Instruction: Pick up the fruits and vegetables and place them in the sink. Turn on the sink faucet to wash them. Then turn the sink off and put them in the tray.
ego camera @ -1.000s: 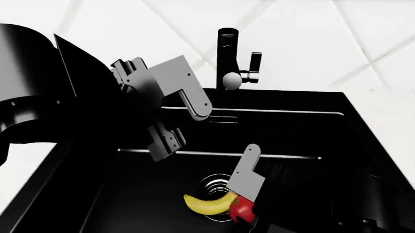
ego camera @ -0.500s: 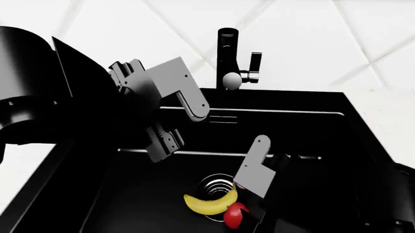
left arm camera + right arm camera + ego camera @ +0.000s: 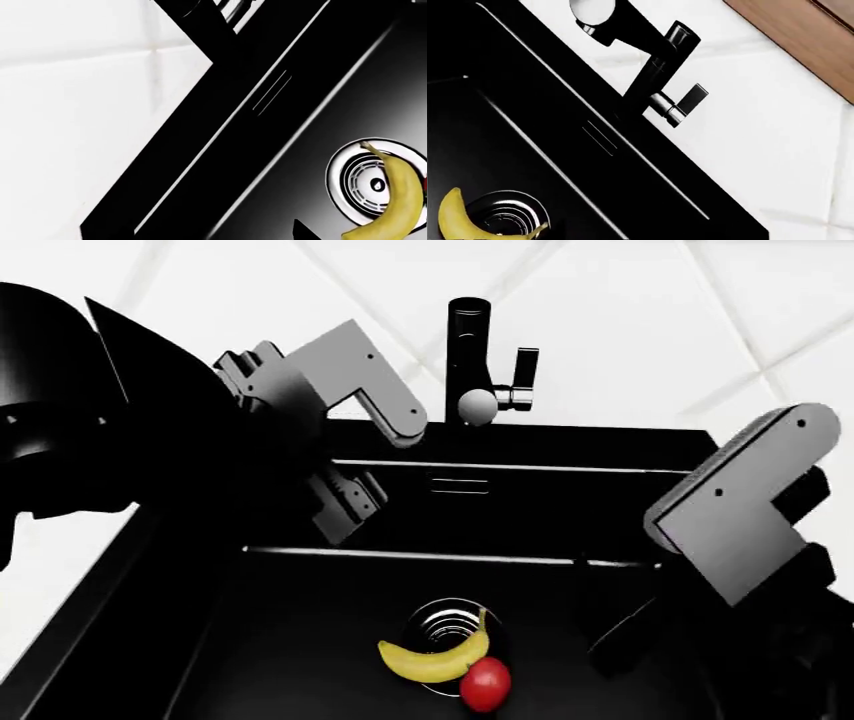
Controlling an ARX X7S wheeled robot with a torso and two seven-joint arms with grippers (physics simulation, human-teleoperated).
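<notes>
Your banana (image 3: 430, 660) and tomato (image 3: 485, 682) lie touching over the drain (image 3: 447, 625) in the sink (image 3: 200, 640). Both grippers are visible above the sink, and both are empty. Reaching for the faucet lever (image 3: 525, 370), you could clip the spout (image 3: 475, 406).

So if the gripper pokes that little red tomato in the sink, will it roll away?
Probably a little. The tomato is round and glossy, so a nudge could set it rolling on the smooth black sink floor. It sits against the banana, which may block it on that side. Its shiny skin also looks slippery to pinch, and it could be soft.
</notes>
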